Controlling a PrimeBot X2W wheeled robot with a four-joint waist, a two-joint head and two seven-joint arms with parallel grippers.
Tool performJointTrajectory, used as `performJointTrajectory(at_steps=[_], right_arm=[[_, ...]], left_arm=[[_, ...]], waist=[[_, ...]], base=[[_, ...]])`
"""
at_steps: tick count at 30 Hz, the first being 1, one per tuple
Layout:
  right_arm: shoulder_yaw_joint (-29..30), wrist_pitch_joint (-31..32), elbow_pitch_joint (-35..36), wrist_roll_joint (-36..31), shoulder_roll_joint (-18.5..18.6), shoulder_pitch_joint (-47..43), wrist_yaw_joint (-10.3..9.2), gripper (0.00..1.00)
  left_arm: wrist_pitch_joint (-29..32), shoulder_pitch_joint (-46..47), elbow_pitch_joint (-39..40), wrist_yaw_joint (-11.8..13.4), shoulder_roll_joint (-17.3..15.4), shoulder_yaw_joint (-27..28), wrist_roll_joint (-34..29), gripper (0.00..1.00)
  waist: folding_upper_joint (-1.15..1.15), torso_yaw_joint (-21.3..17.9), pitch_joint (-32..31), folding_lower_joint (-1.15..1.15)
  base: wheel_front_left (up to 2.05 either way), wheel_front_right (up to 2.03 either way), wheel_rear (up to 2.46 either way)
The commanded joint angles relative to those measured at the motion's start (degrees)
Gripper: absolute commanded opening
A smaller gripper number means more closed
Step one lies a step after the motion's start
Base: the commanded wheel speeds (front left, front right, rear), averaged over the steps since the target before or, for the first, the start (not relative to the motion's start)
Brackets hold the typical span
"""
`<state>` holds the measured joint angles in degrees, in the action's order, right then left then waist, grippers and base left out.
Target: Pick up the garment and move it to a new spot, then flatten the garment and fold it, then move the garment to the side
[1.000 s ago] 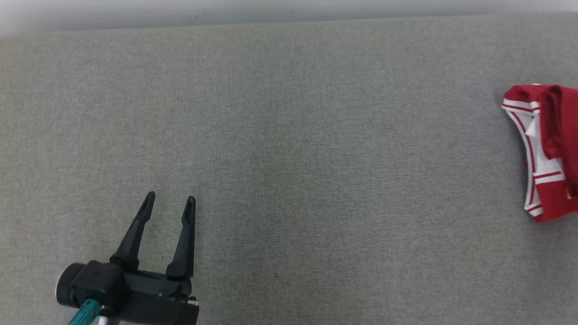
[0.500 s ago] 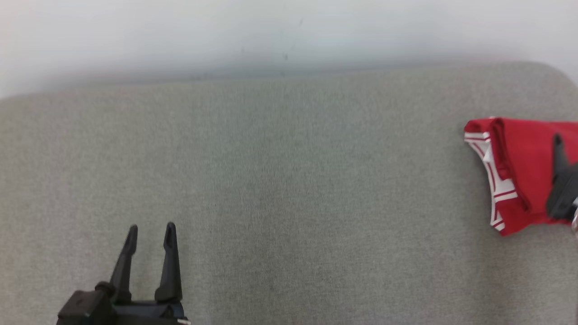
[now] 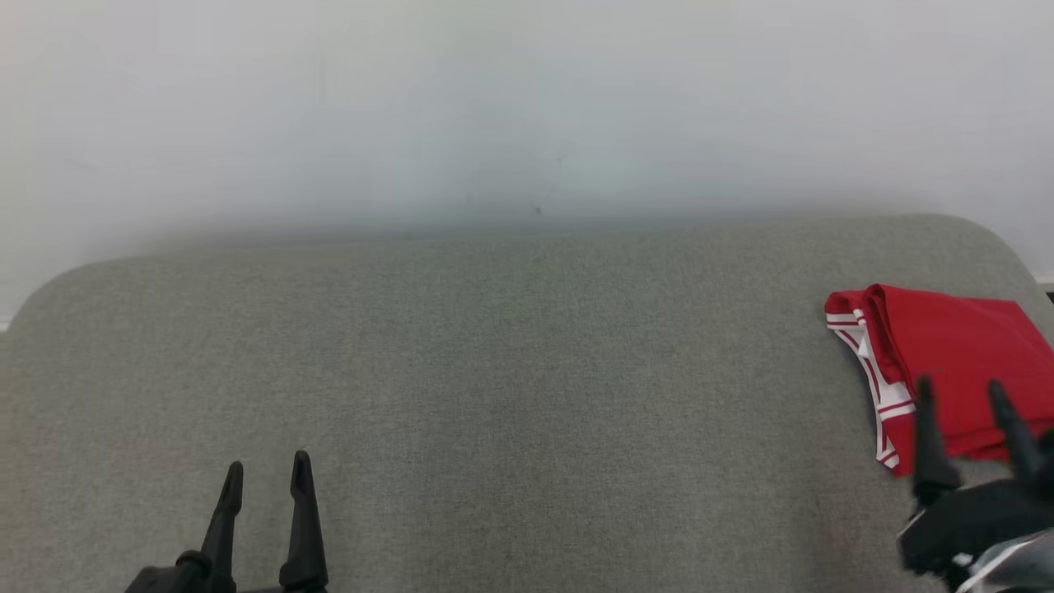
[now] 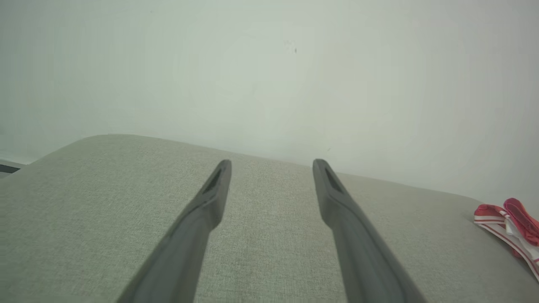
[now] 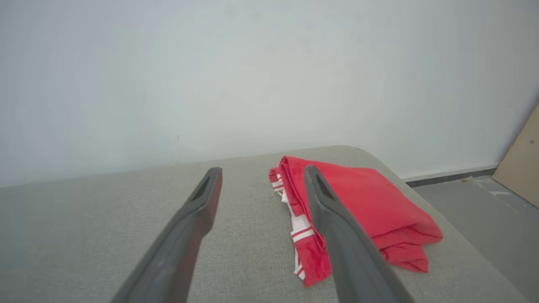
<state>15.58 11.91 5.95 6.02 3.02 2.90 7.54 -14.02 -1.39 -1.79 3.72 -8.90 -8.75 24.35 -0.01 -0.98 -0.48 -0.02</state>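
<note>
The folded red garment with white-striped trim [image 3: 947, 354] lies by the far right corner of the grey fabric-covered counter [image 3: 510, 371], so the task looks all but finished. Both claws are spread wide and empty: the right claw [image 3: 960, 385] close by the garment, the left claw [image 3: 268, 463] at the near edge, well apart from it.

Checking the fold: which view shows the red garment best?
Right wrist view: red garment close, nearly whole. Head view: right tool overlaps its near edge. Left wrist view: small, cut off at frame edge.
</note>
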Motion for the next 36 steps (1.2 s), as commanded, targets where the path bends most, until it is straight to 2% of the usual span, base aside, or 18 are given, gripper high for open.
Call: performJointTrajectory(at_steps=[1, 3, 11, 16, 26, 36], right_arm=[[-1.6, -0.8, 0.5, -0.2, -0.1, -1.4, -0.14, 1.0], [-6.4, -3.1, 0.9, 1.3, -0.1, -5.2, -0.15, 1.0], [-11.5, -6.3, -0.9, 4.0, -0.2, -9.3, -0.15, 1.0], [-14.7, -7.1, -1.8, 2.9, -0.2, -9.7, -0.15, 1.0], [-15.6, -7.9, -3.0, 3.9, -0.2, -8.9, -0.15, 1.0], [-15.5, -7.8, -3.4, 4.6, -0.2, -9.0, -0.15, 1.0]], left_arm=[[0.1, -1.2, -0.4, 0.1, 0.3, 0.0, 0.4, 1.0], [0.0, -1.1, -1.2, -0.7, -0.2, -0.5, 0.1, 1.0], [-0.9, -3.0, -2.6, -3.2, -2.6, 0.8, 0.0, 1.0], [-1.1, -5.3, -2.9, -2.5, -2.8, 2.9, -0.2, 1.0], [-1.2, -6.5, -2.2, -2.0, -2.1, 5.3, 0.0, 1.0], [-1.2, -6.8, -1.3, -1.7, -1.8, 5.1, -0.2, 1.0]], waist=[[0.01, 0.9, -1.0, 0.02], [0.01, 1.3, -1.5, 0.02], [0.01, 1.1, -2.9, 0.02], [0.01, 0.4, -3.7, 0.02], [0.01, 0.6, -4.0, 0.02], [0.01, 0.5, -3.6, 0.02]], base=[[0.0, 0.0, 0.0], [0.0, 0.0, 0.0], [0.0, 0.0, 0.0], [0.0, 0.0, 0.0], [0.0, 0.0, 0.0], [0.0, 0.0, 0.0]])
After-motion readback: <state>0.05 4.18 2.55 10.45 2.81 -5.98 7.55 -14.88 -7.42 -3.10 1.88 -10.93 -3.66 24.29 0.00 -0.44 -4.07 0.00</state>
